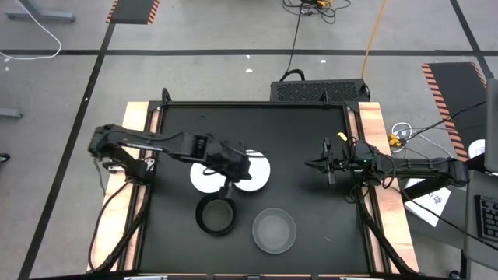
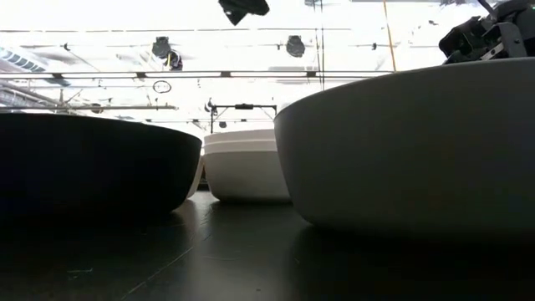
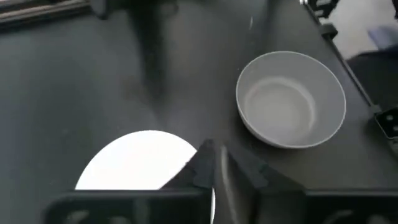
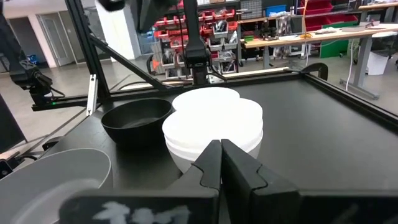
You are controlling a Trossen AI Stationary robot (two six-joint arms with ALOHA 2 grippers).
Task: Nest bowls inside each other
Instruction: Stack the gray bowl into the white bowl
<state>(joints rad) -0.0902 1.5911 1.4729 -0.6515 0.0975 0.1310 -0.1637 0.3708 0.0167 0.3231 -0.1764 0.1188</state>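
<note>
left gripper [image 1: 231, 180]: you're hovering it mid-frame over the white bowls [image 1: 253, 173], fingers clenched, gripping nothing
right gripper [image 1: 327, 165]: you're parking it right of center, clenched too
black bowl [image 1: 215, 215]: sitting lower middle
grey bowl [image 1: 274, 230]: sitting just right of it

Grey floor [image 1: 233, 31] w/ black lines; shelving [image 4: 211, 25] behind.

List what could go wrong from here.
The left gripper hangs over the white bowls, which sit close together; reaching for one may knock its neighbour. The black bowl lies near too and could get pushed. The grey bowl sits near the table edge.
</note>
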